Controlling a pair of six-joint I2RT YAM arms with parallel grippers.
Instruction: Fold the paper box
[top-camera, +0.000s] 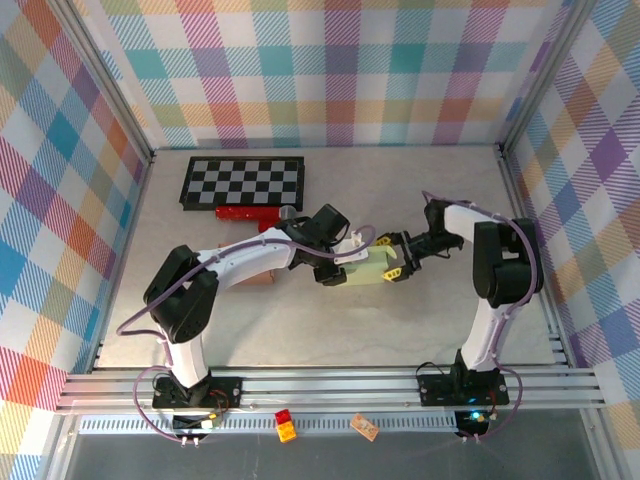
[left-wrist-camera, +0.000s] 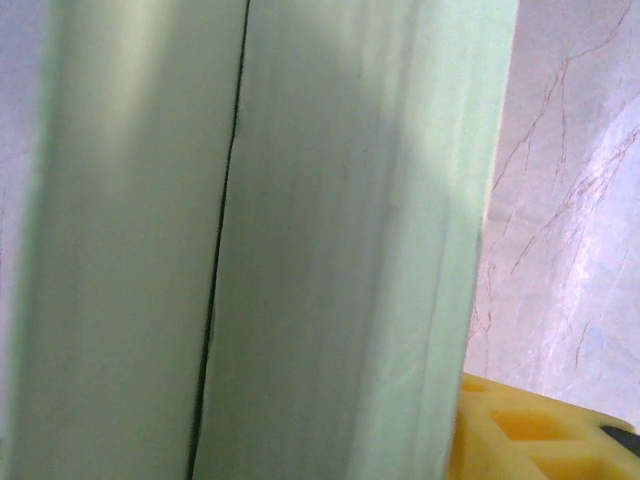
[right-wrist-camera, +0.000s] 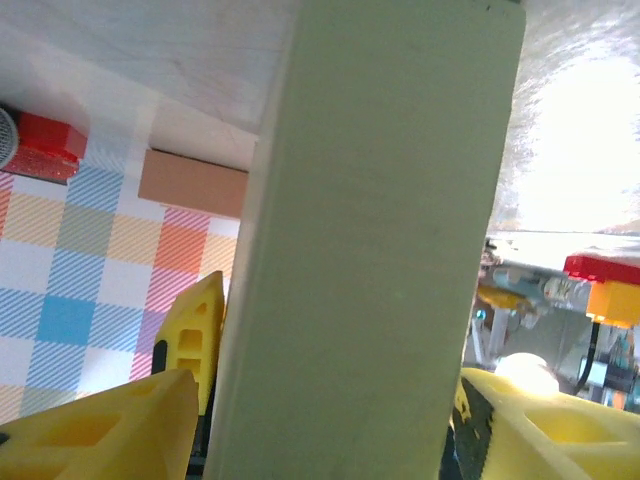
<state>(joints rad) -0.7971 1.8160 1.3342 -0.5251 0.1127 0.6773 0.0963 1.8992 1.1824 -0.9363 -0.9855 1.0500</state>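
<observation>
The pale green paper box (top-camera: 366, 270) sits out in the middle of the table (top-camera: 300, 340), caught between the two arms where they meet. The left gripper (top-camera: 335, 265) has come at it from the left end, the right gripper (top-camera: 393, 262) from the right end.

From the right wrist, the box stands as a tall flat slab between that gripper's yellow fingers (right-wrist-camera: 110, 425), one on either side and both very close to the card. They straddle it, but I cannot tell whether they are pressing it or merely standing beside it.

From the left wrist, the box's face is right up against the lens, with a dark seam (left-wrist-camera: 220, 250) running down it (two panels meeting, it looks like). One yellow finger (left-wrist-camera: 530, 435) pokes in at the bottom corner by the box's edge; I cannot tell whether this gripper has a hold.

At the back of the table lies a checkerboard (top-camera: 243, 182), with a red block (top-camera: 250, 213) along its near edge.
</observation>
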